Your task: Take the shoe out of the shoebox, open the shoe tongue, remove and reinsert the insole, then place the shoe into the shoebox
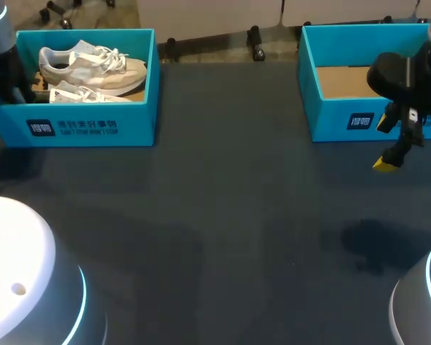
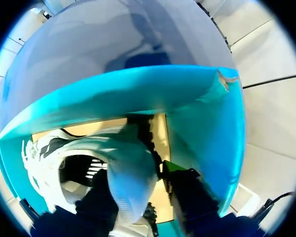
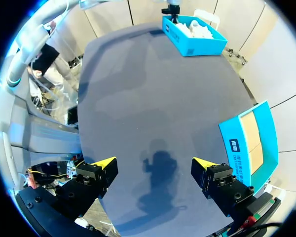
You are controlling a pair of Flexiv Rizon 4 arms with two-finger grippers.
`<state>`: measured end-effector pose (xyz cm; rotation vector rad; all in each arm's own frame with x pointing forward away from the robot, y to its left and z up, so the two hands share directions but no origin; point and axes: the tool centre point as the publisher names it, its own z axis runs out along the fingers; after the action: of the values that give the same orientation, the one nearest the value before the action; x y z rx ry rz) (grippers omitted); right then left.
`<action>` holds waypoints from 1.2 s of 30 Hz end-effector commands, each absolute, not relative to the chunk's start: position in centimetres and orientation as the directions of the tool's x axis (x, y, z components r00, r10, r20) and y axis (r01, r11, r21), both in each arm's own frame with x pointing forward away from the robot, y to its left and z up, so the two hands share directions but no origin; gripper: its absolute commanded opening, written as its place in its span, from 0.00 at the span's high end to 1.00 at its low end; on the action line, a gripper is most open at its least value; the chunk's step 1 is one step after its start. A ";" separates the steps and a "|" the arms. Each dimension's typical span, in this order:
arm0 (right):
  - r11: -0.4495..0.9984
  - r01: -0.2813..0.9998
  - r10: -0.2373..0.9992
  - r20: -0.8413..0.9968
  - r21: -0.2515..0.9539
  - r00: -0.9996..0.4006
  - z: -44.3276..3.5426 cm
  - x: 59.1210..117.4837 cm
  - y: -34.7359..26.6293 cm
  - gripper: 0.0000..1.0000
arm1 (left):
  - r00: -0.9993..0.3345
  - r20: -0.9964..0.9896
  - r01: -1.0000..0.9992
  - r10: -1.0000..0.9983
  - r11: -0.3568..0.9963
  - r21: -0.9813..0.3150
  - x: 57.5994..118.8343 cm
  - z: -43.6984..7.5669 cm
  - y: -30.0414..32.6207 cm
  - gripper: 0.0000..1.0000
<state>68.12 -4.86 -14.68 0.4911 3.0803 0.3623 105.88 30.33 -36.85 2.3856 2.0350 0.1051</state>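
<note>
Shoe [image 1: 93, 68] sits in shoebox [image 1: 93, 126], left gripper [image 2: 138, 197] at its heel.
Head: left arm [image 1: 0, 65] cut off, its gripper hidden; right gripper [image 1: 388, 164] shows both tips. Left wrist: heel fills gripper, tips hidden, grip can't be told. Right wrist: gripper spread wide, table [image 3: 153, 98] beneath.

In the left wrist view the shoe [image 2: 130, 170] covers much of our left gripper [image 2: 145, 200], so we cannot judge its hold. From the head view that gripper is out of sight behind our left arm [image 1: 3, 72], which the edge cuts off. In the shoebox [image 1: 93, 136] a second shoe [image 1: 82, 94] lies half hidden. The other box [image 1: 330, 122] runs past the edge behind our right arm [image 1: 395, 75]
</note>
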 end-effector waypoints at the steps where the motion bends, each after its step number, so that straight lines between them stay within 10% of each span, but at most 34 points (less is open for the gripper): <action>1: 0.925 0.308 0.307 0.037 0.223 -0.951 -14.7 68.3 -4.8 0.00 | 0.164 0.051 0.984 0.985 -0.167 0.062 105.3 -36.0 30.2 1.00; 36: 0.925 0.308 0.307 0.037 0.223 -0.951 -14.7 68.3 -4.8 0.00 | 0.172 0.140 0.985 0.975 -0.166 -0.056 108.8 -23.7 27.0 1.00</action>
<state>68.12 -4.86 -14.68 0.4911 3.0803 0.3623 108.64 27.27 -24.85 2.4852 2.0942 0.1311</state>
